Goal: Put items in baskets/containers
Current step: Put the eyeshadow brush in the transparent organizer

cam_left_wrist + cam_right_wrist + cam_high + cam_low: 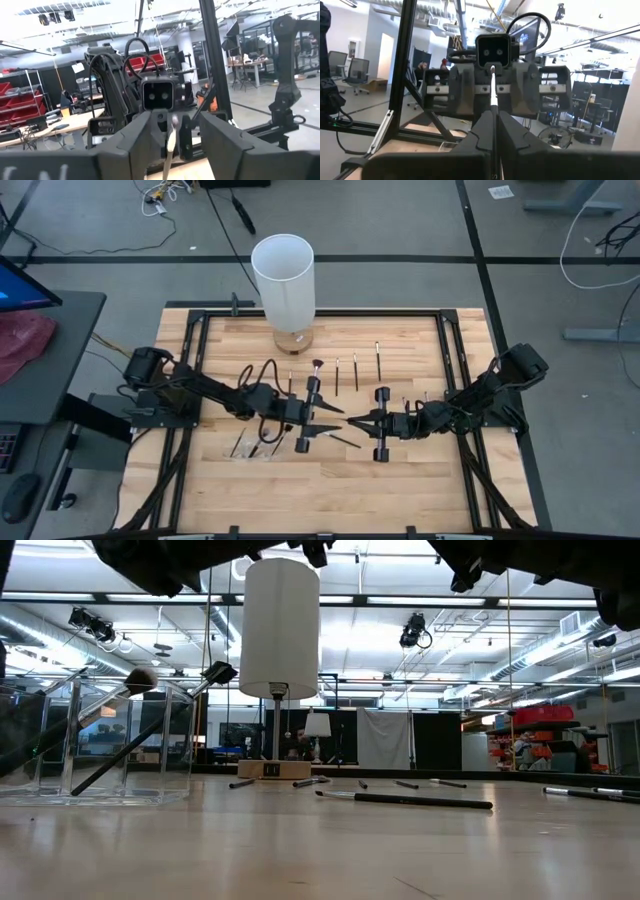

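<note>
Above the table's middle my two grippers face each other, tip to tip. My right gripper (358,420) is shut on a thin silvery makeup brush (493,92) that points at my left gripper (335,420). The left gripper is open, its fingers (135,135) standing either side of that brush's free end (171,137); whether they touch it I cannot tell. The clear container (250,443) stands at the near left, with dark brushes (130,735) leaning against its walls. More brushes (355,370) lie flat on the table's far middle. My right gripper pinches the brush's shaft (493,107) between its two fingers, which lie along it. They come roughly level from the table's right. The brush sticks straight out past the fingertips toward my left gripper, clear of the table.
A tall white cylinder (283,280) on a small wooden base stands at the far middle. One dark brush (405,799) lies on the wood just near of the grippers. Black frame rails (450,370) border the table.
</note>
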You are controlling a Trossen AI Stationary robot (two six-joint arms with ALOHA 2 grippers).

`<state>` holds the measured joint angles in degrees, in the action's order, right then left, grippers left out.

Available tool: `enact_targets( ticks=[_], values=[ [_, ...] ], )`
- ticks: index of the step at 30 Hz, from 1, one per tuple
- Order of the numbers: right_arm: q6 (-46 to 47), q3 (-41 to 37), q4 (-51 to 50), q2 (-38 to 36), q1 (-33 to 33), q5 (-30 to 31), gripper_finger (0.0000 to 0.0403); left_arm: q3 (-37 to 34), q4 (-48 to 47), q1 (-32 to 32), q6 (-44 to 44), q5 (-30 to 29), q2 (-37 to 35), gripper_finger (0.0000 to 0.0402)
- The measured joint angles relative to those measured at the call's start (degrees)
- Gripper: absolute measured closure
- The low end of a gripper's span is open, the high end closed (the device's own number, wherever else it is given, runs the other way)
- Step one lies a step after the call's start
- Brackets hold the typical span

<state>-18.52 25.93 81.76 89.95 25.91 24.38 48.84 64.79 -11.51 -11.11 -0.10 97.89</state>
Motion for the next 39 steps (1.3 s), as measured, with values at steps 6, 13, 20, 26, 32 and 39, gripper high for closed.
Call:
enact_targets(
  ticks=[6,13,20,26,32,39],
  values=[
    [-0.44,0.79,0.04,0.00,0.00,-0.02,0.0395,-0.01,0.36,0.00,-0.04,-0.02,0.70,0.0286],
    [-0.59,0.81,-0.39,0.00,0.00,-0.02,0.0395,-0.03,1.06,0.00,-0.03,-0.01,0.68,0.0324],
    [-0.48,0.81,-0.50,0.00,0.01,-0.01,0.0395,-0.03,1.01,0.02,-0.05,-0.01,0.68,0.0371],
    [0.24,0.90,-1.93,-0.09,0.02,0.02,0.0389,-0.05,0.46,-0.07,-0.20,1.38,0.65,0.0391],
    [-2.05,0.90,-3.98,-0.92,1.88,10.02,0.0347,-0.07,-6.45,-0.65,-0.25,-0.07,-1.67,0.0395],
    [-12.17,0.90,-3.39,-5.26,8.04,33.06,0.0295,-0.07,-30.07,-3.11,0.03,-1.66,-14.78,0.0395]
  ],
)
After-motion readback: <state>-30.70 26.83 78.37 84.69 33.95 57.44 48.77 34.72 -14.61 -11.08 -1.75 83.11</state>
